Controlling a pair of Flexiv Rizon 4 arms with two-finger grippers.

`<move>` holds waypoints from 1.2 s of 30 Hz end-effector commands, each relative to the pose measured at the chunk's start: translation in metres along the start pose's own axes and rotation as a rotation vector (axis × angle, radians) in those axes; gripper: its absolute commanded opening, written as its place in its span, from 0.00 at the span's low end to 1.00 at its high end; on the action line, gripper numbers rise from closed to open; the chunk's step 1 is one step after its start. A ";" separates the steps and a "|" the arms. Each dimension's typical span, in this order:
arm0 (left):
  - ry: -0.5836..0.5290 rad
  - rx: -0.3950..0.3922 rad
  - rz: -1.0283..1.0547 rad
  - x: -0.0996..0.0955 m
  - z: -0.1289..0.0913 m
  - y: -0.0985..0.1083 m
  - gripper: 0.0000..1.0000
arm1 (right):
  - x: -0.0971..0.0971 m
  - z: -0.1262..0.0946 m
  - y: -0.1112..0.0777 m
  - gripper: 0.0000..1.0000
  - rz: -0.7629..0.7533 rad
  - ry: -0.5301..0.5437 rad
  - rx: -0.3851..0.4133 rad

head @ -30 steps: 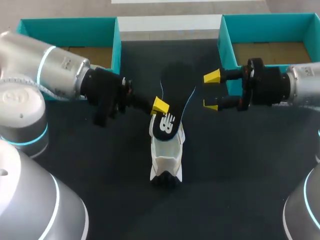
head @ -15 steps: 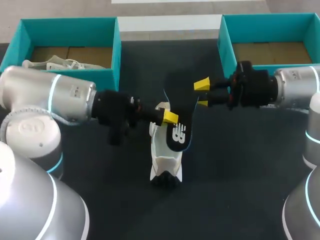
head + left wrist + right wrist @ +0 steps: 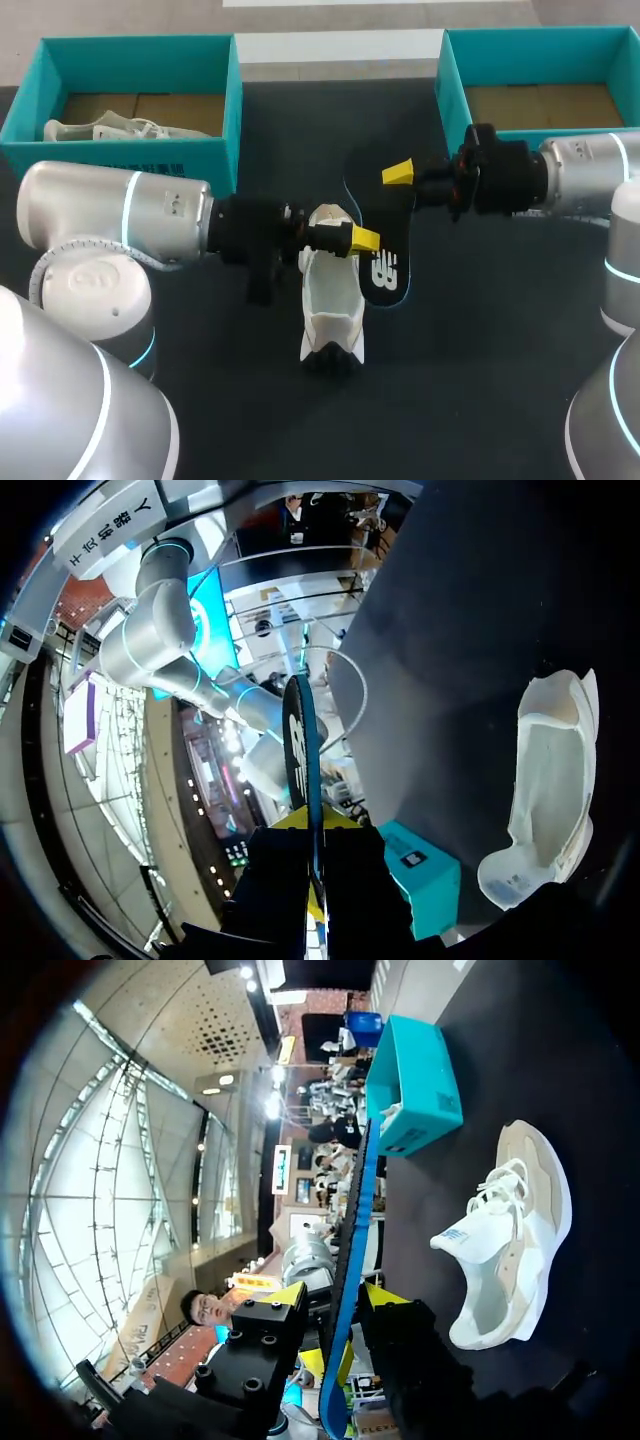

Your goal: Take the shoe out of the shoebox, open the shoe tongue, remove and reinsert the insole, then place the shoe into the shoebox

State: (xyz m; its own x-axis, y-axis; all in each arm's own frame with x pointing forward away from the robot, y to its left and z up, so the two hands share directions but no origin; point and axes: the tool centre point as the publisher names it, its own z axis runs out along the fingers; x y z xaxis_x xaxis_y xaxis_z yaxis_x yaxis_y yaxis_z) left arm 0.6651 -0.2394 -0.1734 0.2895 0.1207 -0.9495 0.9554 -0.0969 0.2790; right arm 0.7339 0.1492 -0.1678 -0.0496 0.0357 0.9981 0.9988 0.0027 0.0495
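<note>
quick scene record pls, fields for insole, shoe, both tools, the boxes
insole: black, out of the shoe, held above the table by both tools
left tool: shut on insole, close beside the shoe's opening
right tool: shut on insole at its far end
shoe: white, upright on the table, outside both boxes
left box: teal, second white shoe inside
right box: teal, no shoe seen in it

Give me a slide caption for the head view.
Both the left gripper and the right gripper grip the black insole beside the white shoe.
</note>
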 end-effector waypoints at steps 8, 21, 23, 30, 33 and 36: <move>0.010 0.007 -0.002 -0.001 -0.002 -0.008 0.00 | -0.004 -0.005 0.001 0.20 0.026 0.000 0.049; 0.005 0.020 -0.011 -0.001 0.001 -0.006 0.00 | -0.008 -0.003 0.002 0.00 0.038 0.009 0.079; 0.011 0.033 -0.034 0.000 0.000 -0.006 0.44 | -0.008 -0.004 0.002 0.00 0.037 0.007 0.074; 0.050 0.013 -0.070 0.012 -0.022 -0.005 1.00 | -0.012 -0.007 0.002 0.00 0.041 0.003 0.064; 0.070 -0.013 -0.091 0.016 -0.036 -0.004 1.00 | -0.015 -0.006 0.004 0.00 0.045 0.005 0.067; 0.107 -0.028 -0.117 0.014 -0.046 -0.001 1.00 | -0.018 -0.005 0.005 0.00 0.054 0.008 0.075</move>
State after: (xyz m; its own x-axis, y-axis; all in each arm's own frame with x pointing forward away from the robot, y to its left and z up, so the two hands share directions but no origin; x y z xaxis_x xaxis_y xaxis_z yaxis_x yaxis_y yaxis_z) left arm 0.6813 -0.2099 -0.1897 0.1871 0.2108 -0.9595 0.9822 -0.0549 0.1795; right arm 0.7369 0.1412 -0.1820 0.0007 0.0316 0.9995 0.9976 0.0685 -0.0028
